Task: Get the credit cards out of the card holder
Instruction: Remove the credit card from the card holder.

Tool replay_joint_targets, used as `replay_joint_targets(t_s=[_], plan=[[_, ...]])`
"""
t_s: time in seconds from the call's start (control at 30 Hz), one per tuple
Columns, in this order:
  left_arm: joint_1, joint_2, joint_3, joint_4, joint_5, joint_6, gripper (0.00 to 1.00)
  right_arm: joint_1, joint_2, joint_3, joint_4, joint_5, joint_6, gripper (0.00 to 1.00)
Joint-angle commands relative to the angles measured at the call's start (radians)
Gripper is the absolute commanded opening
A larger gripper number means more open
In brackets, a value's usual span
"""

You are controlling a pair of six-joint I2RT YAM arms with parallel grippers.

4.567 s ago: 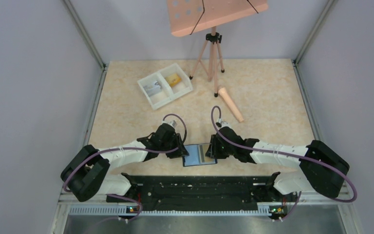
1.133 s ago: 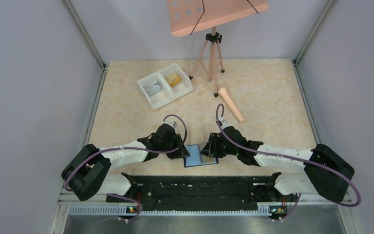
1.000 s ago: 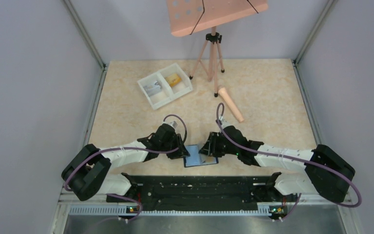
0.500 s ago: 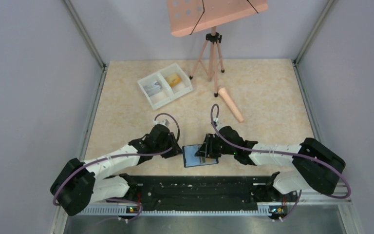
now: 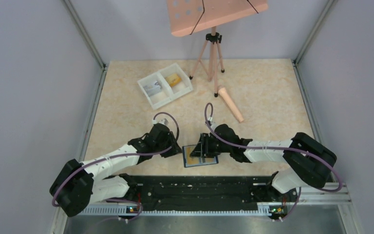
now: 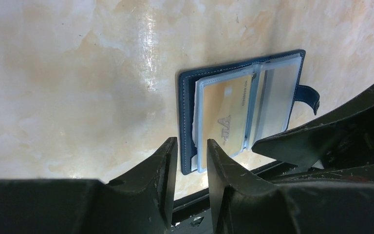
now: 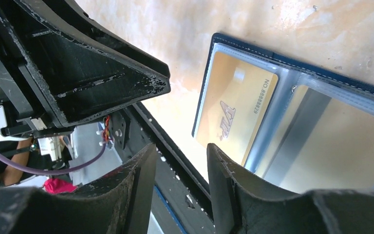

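Card holder [image 5: 199,156]: blue, lying open and flat at the near middle of the worktop [image 5: 272,97], between the two arms; small black tab [image 6: 309,96] on its right edge

Credit card [image 6: 222,119]: gold, tucked in a clear sleeve on the left page of the holder, face up; contents of the right page unclear

Left end effector [image 6: 189,161]: at the left edge of the holder, fingers set narrow, the blue cover's edge showing in the gap; gripping or merely straddling, cannot tell

Right end effector [image 7: 180,156]: low over the left half of the holder, fingers parted a moderate way, nothing between them

White tray [image 5: 174,98]: two compartments, far left of the worktop, well apart from the holder; grey card [image 5: 152,88] in the left compartment, yellow card [image 5: 175,79] in the right

Tripod [image 5: 213,53]: far middle, carrying a peach board [image 5: 214,12]

Peach cylinder [image 5: 231,104]: lying near the tripod's feet, on the near right of them
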Motion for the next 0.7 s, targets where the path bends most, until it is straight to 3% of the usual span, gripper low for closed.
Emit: replay_joint_targets(t_s=[0.0, 0.2, 0.43, 0.67], plan=[[0.003, 0.005, 0.038, 0.041, 0.038, 0.031, 0.34, -0.004, -0.032, 0.032, -0.016, 0.032, -0.014, 0.42], [0.004, 0.085, 0.018, 0.167, 0.156, 0.043, 0.31, -0.046, -0.065, 0.021, -0.102, 0.093, -0.044, 0.32], [0.004, 0.181, -0.007, 0.249, 0.201, 0.041, 0.19, -0.085, -0.039, 0.008, -0.093, 0.076, -0.057, 0.29], [0.004, 0.224, -0.037, 0.281, 0.201, 0.036, 0.13, -0.086, 0.025, 0.003, -0.025, 0.03, -0.057, 0.28]])
